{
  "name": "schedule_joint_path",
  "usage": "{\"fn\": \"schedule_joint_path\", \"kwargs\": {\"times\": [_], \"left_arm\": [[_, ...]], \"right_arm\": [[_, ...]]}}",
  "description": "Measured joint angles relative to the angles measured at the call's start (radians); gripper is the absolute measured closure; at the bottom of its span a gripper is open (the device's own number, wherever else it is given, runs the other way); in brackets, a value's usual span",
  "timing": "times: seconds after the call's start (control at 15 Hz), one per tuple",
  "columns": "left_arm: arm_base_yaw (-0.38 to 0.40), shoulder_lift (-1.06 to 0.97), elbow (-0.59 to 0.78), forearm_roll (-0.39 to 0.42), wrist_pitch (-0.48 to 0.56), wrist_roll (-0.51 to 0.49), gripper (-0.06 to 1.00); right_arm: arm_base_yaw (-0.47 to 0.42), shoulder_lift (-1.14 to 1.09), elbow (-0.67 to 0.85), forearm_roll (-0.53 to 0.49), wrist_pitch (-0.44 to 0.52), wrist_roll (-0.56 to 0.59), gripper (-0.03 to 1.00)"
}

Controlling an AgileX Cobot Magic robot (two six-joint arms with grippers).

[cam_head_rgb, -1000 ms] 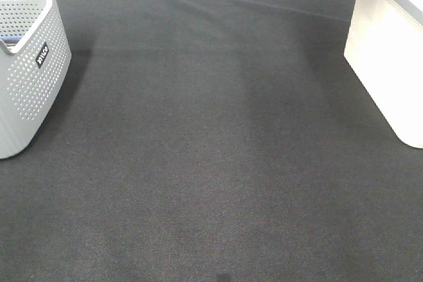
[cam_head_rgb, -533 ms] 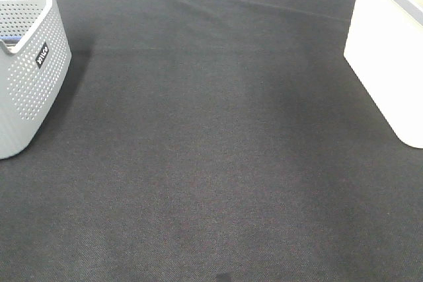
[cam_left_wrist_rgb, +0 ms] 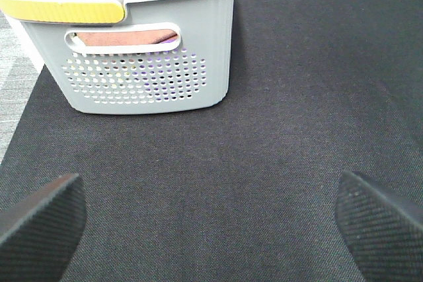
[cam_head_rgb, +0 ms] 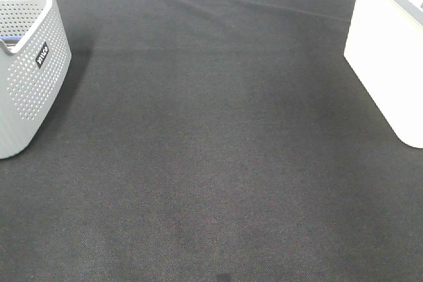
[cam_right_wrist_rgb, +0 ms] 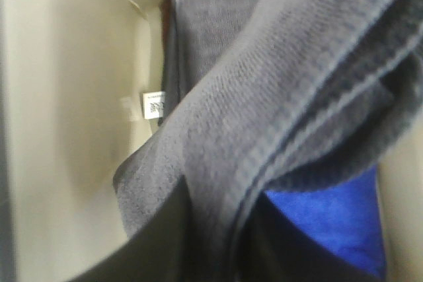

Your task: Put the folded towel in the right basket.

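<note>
Right fingers (cam_right_wrist_rgb: pixel 168 242) clamp a ribbed grey towel (cam_right_wrist_rgb: pixel 264 97) inside the smooth cream basket (cam_right_wrist_rgb: pixel 66 130); textured left fingers (cam_left_wrist_rgb: pixel 39 222) gape.

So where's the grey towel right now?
Only the right wrist view shows it: the grey towel hangs from the right gripper inside the right basket, above a blue cloth.

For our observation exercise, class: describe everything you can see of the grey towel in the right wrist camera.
The grey towel is knit-textured cloth with a stitched hem, folded and hanging close to the camera. One end seems pinched between dark jaws. It hangs inside the cream-walled basket, above a blue cloth and another grey cloth.
</note>
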Motion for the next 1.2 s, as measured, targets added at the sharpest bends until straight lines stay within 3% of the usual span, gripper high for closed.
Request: {"fn": "schedule_joint_path", "kwargs": {"times": [0.07,0.13,0.27,0.53,0.87,1.0,1.2], "left_arm": [[0.0,0.0,0.0,0.0,0.0,0.0,-0.03],[0.0,0.0,0.0,0.0,0.0,0.0,-0.03],[0.0,0.0,0.0,0.0,0.0,0.0,-0.03],[0.0,0.0,0.0,0.0,0.0,0.0,-0.03],[0.0,0.0,0.0,0.0,0.0,0.0,-0.03],[0.0,0.0,0.0,0.0,0.0,0.0,-0.03],[0.0,0.0,0.0,0.0,0.0,0.0,-0.03]], "right_arm": [[0.0,0.019,0.0,-0.016,-0.001,0.023,0.55],[0.0,0.023,0.0,-0.019,-0.001,0.028,0.4],[0.001,0.019,0.0,-0.017,-0.001,0.029,0.26],[0.053,-0.027,0.0,-0.017,-0.001,0.03,0.25],[0.238,-0.139,0.008,-0.01,-0.001,0.034,0.24],[0.28,-0.222,0.079,-0.01,-0.002,0.034,0.24],[0.3,-0.398,0.317,-0.004,-0.002,0.037,0.24]]}}
